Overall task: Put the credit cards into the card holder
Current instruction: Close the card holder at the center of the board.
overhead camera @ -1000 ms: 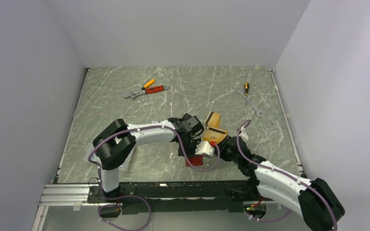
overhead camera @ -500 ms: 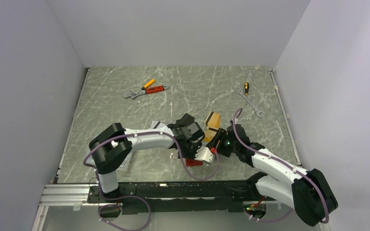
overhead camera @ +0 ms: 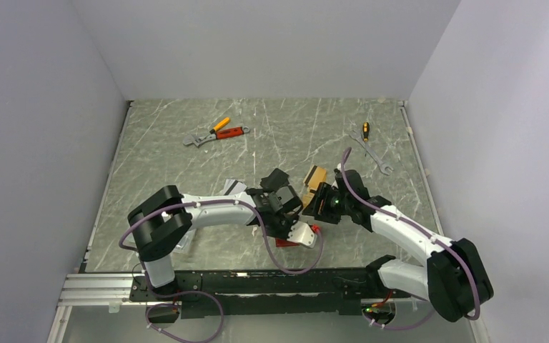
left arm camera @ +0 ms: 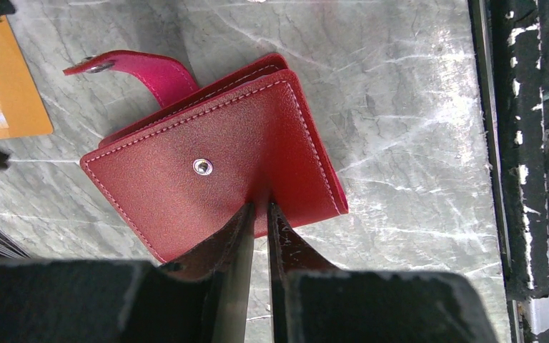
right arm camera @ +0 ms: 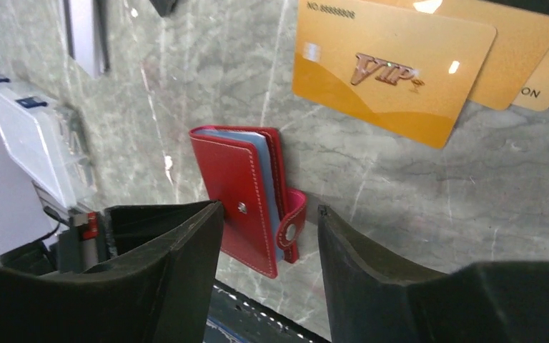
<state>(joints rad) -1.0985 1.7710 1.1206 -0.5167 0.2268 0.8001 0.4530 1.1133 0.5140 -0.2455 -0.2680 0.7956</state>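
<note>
**A:** Start on the left. What is the left gripper (left arm camera: 259, 211) doing?

**B:** It is clenched, as it was a second ago. Its fingers pinch the near edge of the small red leather-like folding card holder (left arm camera: 207, 143). I cannot tell whether they grip the front cover alone or the whole fold. The card holder lies on the grey-green marbled table (left arm camera: 400, 107), spreading out beyond the fingertips. Its snap tab (left arm camera: 139, 68) hangs unfastened past the far-left corner.

**A:** So what has changed?

**B:** Mostly the right side. Over the last second the right gripper (right arm camera: 270, 209) has widened its jaws, and its arm has swung farther out over the table. Its fingers (right arm camera: 179, 264) now stand apart with nothing in them. The card holder shows in the gap just beyond their tips, untouched, with its bluish lining visible at the open edge.

**A:** And the cards?

**B:** The orange-gold plastic credit cards (right arm camera: 393, 64) lie flat, farther beyond those fingertips and off to the right. They overlap one another and are well apart from the card holder.

**A:** What does that mean for the job?

**B:** I'd say the right hand is between grasps and free to fetch a card while the left steadies the card holder. At least those gold cards are still out. Whether any card already sits inside, I cannot tell.
</note>
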